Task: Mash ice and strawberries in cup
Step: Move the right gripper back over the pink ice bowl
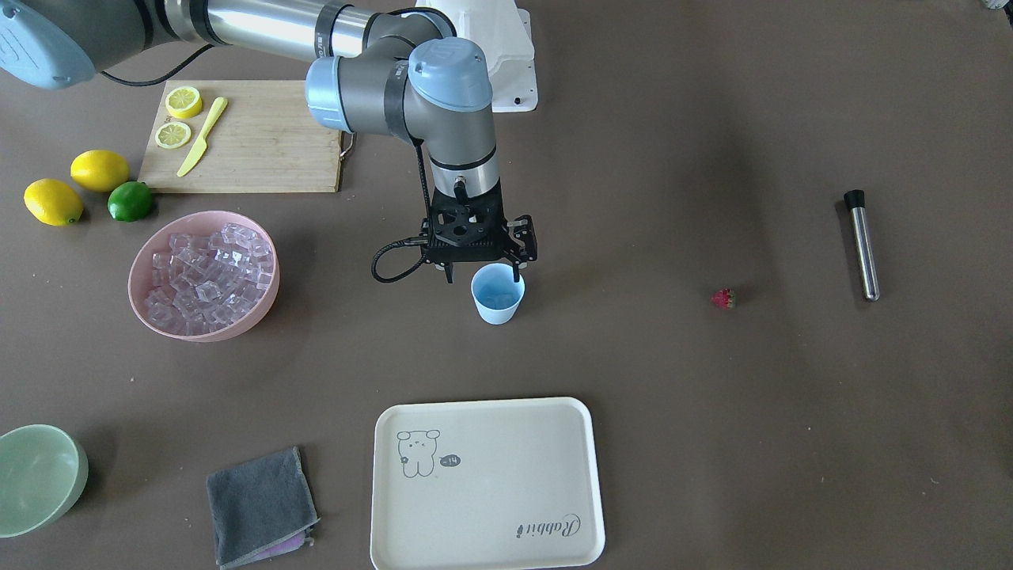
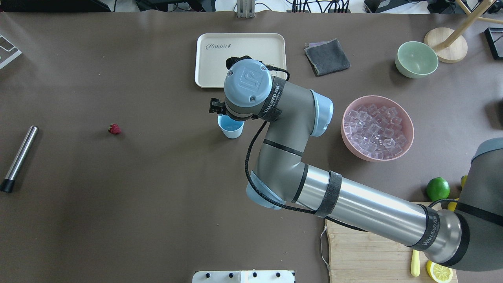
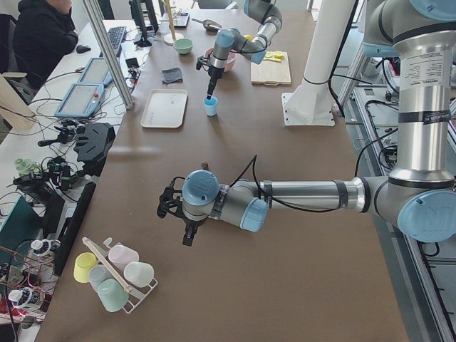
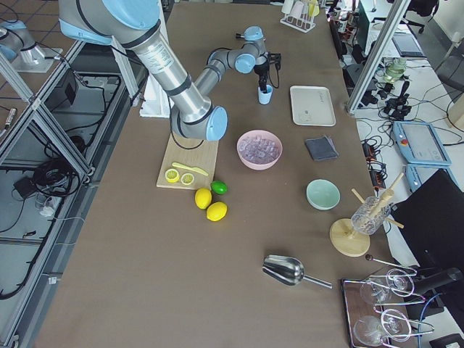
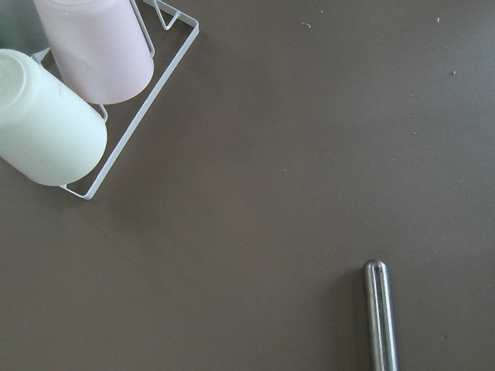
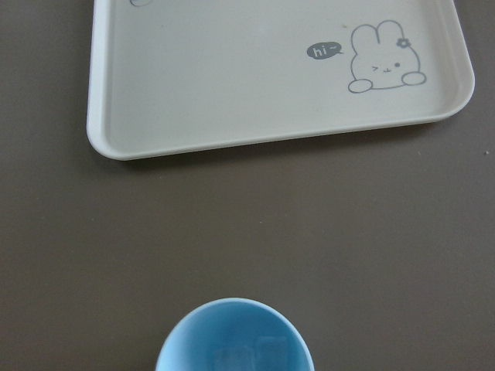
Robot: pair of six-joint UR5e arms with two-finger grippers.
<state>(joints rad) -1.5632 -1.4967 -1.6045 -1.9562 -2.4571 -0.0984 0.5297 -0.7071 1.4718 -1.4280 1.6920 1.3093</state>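
The light-blue cup (image 1: 497,294) stands upright mid-table, with a few clear ice cubes (image 6: 240,357) in its bottom. My right gripper (image 1: 483,275) hangs open and empty just above the cup's rim on the robot's side. The cup also shows in the overhead view (image 2: 231,127), partly under the wrist. More ice (image 1: 210,277) fills the pink bowl (image 1: 237,326). The strawberry (image 1: 722,298) lies alone on the table, far from the cup. My left gripper (image 3: 187,239) shows only in the exterior left view, low over the table's near end; it is open.
A steel muddler (image 1: 863,245) lies beyond the strawberry. A cream tray (image 1: 487,483), grey cloth (image 1: 261,507) and pale green bowl (image 1: 36,475) lie along the operators' side. A cutting board (image 1: 261,142), lemons and a lime (image 1: 130,201) are behind the pink bowl. A cup rack (image 5: 116,131) is near my left wrist.
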